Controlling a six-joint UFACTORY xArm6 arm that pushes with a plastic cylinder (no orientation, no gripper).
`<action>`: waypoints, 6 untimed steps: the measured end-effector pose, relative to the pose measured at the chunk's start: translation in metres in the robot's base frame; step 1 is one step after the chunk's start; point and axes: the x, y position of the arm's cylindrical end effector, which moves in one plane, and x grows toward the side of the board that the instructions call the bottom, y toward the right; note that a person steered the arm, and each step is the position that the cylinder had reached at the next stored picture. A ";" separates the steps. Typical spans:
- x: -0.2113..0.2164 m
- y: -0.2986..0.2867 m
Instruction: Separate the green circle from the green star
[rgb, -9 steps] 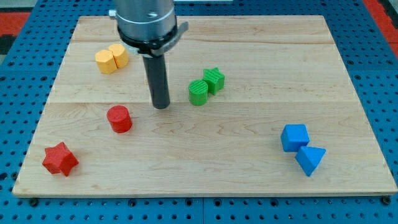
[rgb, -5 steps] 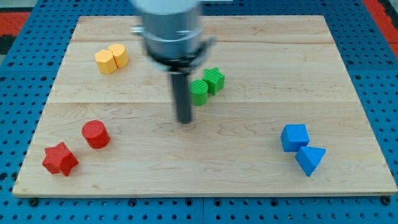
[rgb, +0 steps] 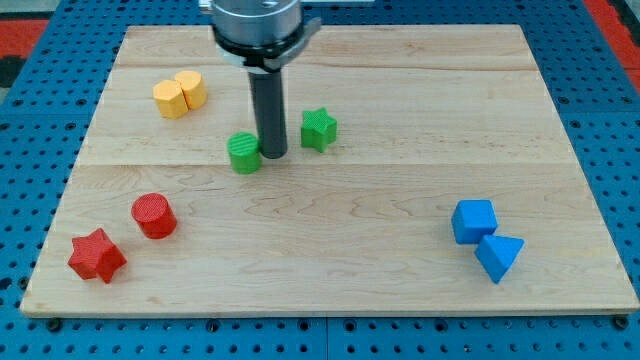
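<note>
The green circle (rgb: 243, 153) lies left of centre on the wooden board (rgb: 400, 110). The green star (rgb: 318, 129) lies to its right and a little higher, apart from it. My tip (rgb: 272, 156) stands between the two, touching or nearly touching the right side of the green circle. A clear gap separates my tip from the green star.
Two yellow blocks (rgb: 180, 94) sit together at the upper left. A red circle (rgb: 154, 215) and a red star (rgb: 97, 256) lie at the lower left. A blue cube (rgb: 473, 220) and a blue triangle (rgb: 499, 256) touch at the lower right.
The green circle has slid left, away from the green star, which shifted slightly left. My tip moved from below the pair to between them. Earlier the red circle slid down-left.
</note>
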 end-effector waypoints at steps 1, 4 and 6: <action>0.025 -0.031; -0.035 -0.036; 0.005 -0.030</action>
